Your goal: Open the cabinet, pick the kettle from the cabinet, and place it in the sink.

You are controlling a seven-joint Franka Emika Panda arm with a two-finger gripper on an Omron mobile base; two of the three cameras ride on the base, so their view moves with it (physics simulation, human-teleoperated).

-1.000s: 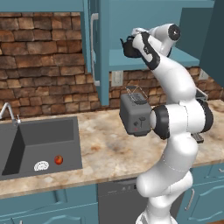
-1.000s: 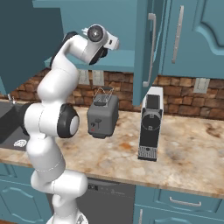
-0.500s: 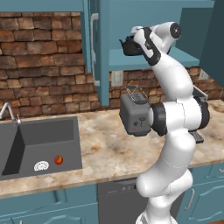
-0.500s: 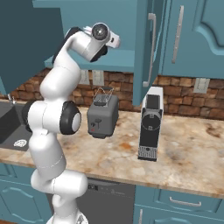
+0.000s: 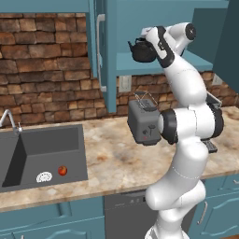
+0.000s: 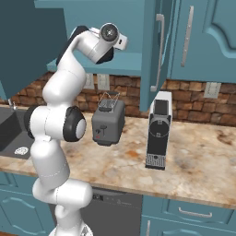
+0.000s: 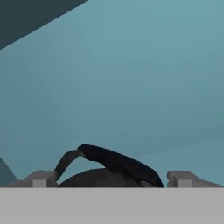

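In the left base view, the sink [image 5: 46, 149] lies at far left with one small red item on its floor. Further right, the cabinet [image 5: 109, 56] stands open, the black kettle [image 5: 141, 50] on its shelf. The gripper [image 7: 109, 180] sits against the kettle, jaws wide, one fingertip either side of its arched handle. Below, a grey toaster [image 5: 144, 122] occupies the counter [image 5: 109, 161].

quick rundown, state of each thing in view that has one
cabinet: door open
kettle: upright on the cabinet shelf, not gripped
gripper: open, fingers either side of the kettle handle
sink: holds a small red item
toaster: upright on the counter
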